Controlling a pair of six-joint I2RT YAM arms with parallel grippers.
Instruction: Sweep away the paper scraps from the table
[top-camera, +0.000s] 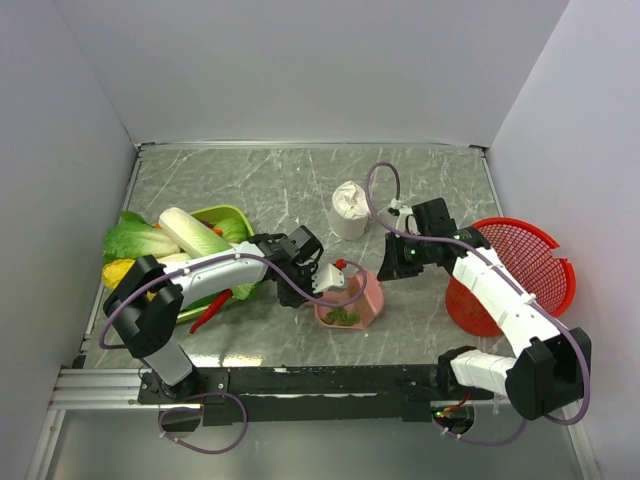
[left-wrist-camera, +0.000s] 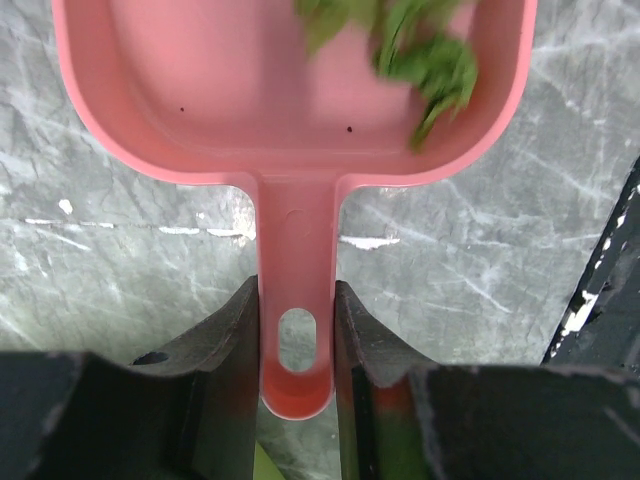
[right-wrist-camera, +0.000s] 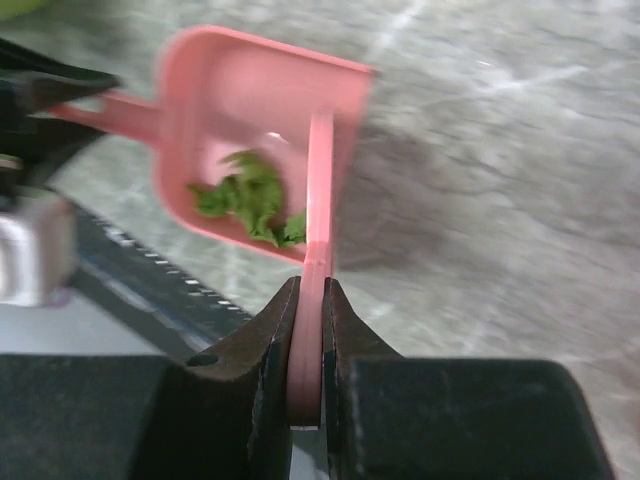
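Though apart, scraps (left-wrist-camera: 425, 60) beyond end effector (left-wrist-camera: 295, 300)

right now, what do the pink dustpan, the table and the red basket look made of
Pink dustpan: likely moulded plastic, smooth, slightly glossy; one-piece handle with a hang hole. Table: grey, white-veined, marble-look; stone or printed laminate, unclear. Red basket: probably plastic, fine mesh of holes.

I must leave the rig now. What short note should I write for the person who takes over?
Left gripper: shut on the dustpan handle.
Right gripper: shut on a thin pink tool that reaches over the dustpan.
Scraps: a green pile inside the dustpan; none seen loose on the table.
To do: probably empty the dustpan.
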